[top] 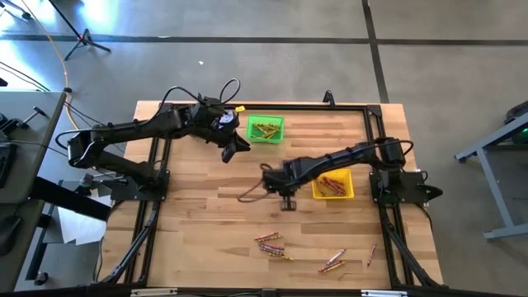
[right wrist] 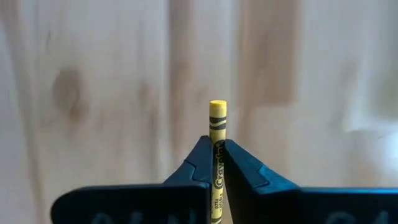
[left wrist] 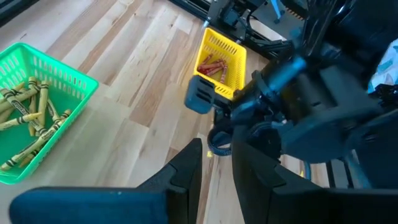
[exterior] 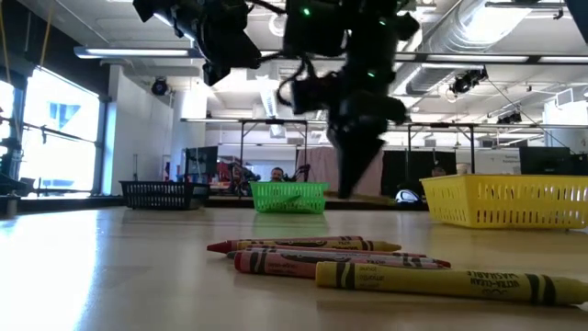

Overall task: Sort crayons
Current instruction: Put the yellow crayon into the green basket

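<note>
1. We see a light wooden table point(top: 206, 214) framed by black rails, with bare boards across its middle and left side.
2. The right gripper point(right wrist: 216, 163) hangs over the table's middle, just beside the yellow mesh plastic bin point(top: 333, 185); its dark fingers are clamped on a yellow paper-wrapped crayon point(right wrist: 217, 134), which stands between them.
3. The left gripper point(left wrist: 216, 163) hovers beside the green mesh plastic bin point(top: 266, 129) at the far edge, its fingers a narrow gap apart with nothing between them.
4. The green bin holds yellow crayons point(left wrist: 28, 118); the yellow bin holds red ones point(left wrist: 213, 65).
5. Loose crayons point(top: 272, 244) lie scattered near the front edge, well apart from both arms.
6. A black mesh bin point(exterior: 161, 194) sits on the table's far side.
</note>
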`<state>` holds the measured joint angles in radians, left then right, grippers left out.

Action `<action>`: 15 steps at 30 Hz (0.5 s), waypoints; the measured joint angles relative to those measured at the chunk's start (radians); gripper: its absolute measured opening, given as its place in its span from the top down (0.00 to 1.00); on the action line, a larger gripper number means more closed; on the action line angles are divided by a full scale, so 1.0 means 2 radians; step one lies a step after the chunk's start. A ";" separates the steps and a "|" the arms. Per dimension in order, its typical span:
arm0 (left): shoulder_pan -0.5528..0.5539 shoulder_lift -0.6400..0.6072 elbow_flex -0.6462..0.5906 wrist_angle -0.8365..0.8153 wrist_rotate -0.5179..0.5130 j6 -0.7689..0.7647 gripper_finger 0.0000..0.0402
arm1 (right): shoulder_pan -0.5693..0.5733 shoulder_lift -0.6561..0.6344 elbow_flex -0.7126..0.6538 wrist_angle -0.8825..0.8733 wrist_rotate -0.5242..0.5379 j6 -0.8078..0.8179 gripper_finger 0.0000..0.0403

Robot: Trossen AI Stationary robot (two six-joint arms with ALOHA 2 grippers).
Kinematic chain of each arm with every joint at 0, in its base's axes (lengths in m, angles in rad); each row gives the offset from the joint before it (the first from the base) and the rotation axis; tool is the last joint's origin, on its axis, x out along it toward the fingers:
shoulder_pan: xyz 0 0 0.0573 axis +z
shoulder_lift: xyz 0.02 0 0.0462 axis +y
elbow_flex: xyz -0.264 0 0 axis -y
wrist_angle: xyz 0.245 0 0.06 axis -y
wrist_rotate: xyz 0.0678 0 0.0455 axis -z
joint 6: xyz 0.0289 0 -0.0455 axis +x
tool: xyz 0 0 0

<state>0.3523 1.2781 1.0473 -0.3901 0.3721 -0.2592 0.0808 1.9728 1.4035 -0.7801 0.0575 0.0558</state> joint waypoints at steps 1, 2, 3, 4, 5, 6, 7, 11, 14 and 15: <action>0.000 0.000 0.000 0.000 0.000 0.000 0.82 | -0.007 0.000 0.011 -0.001 0.012 -0.005 0.98; 0.000 0.000 0.000 0.000 0.000 0.000 0.82 | -0.014 0.000 0.022 -0.001 0.024 -0.011 0.99; 0.000 0.000 0.000 0.000 0.000 0.000 0.82 | -0.023 0.000 0.033 0.000 0.036 -0.016 0.99; 0.000 0.000 0.000 0.000 0.000 0.000 0.82 | -0.033 0.000 0.044 0.000 0.051 -0.018 0.99; 0.000 0.000 0.000 0.000 0.000 0.000 0.82 | -0.045 0.000 0.054 -0.001 0.064 -0.018 0.99; 0.000 0.000 0.000 0.000 0.000 0.000 0.82 | -0.057 0.000 0.064 0.000 0.074 -0.019 0.99; 0.000 0.000 0.000 0.000 0.000 0.002 0.82 | -0.070 -0.001 0.071 0.003 0.079 -0.019 0.99; 0.000 0.000 0.000 0.000 0.001 0.021 0.82 | -0.122 -0.002 0.083 0.027 0.084 -0.032 0.99; 0.001 -0.001 0.000 -0.004 0.000 0.031 0.82 | -0.159 -0.002 0.083 0.053 0.079 -0.032 0.99; 0.001 -0.001 0.000 -0.003 -0.002 0.036 0.82 | -0.171 -0.002 0.083 0.063 0.078 -0.034 0.99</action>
<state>0.3539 1.2766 1.0470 -0.3955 0.3680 -0.1863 -0.2621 1.9694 1.5703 -0.6536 0.2140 -0.0115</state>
